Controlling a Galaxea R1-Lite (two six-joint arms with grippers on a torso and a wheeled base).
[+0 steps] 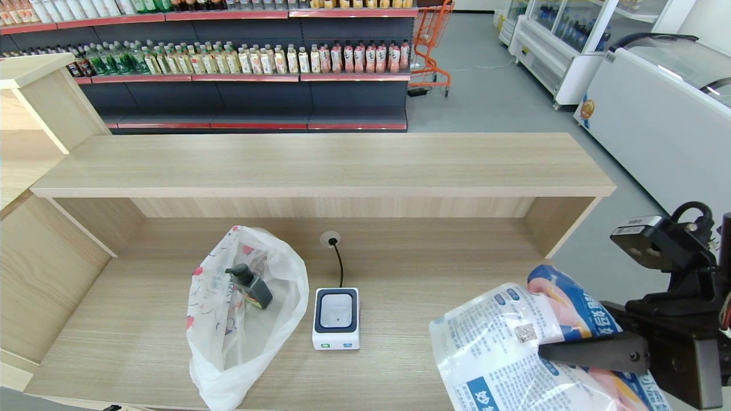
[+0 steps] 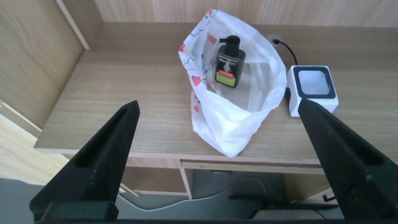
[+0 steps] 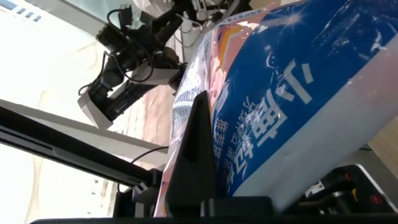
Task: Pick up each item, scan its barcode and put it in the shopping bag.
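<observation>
Head view. Packet point(image 1: 502, 342), white and blue plastic, is clamped in your right gripper point(image 1: 548, 354) over the near right end of the table point(image 1: 428, 274), well apart from the other things. A face with a small square code is turned upward. The scanner point(image 1: 336, 317) lies flat with its window also facing up, so you will likely have to turn that face down to get a read. The scanner sits just beside the shopping bag point(image 1: 228, 354), presumably so each item goes from window to bag in one short move. The bag's mouth gapes, and a pump bottle point(image 1: 249, 285) already stands inside. By the look of it, the packet is the step in hand.

Left wrist view. Your left gripper point(image 2: 219, 109) is spread wide and holds nothing. It hangs above the near table edge, looking down into the bag's mouth, well placed to steady the bag if needed.

Right wrist view. One dark finger presses into the packet's soft side and the film bulges around it. Expect it to sag or slip if tilted fast.
</observation>
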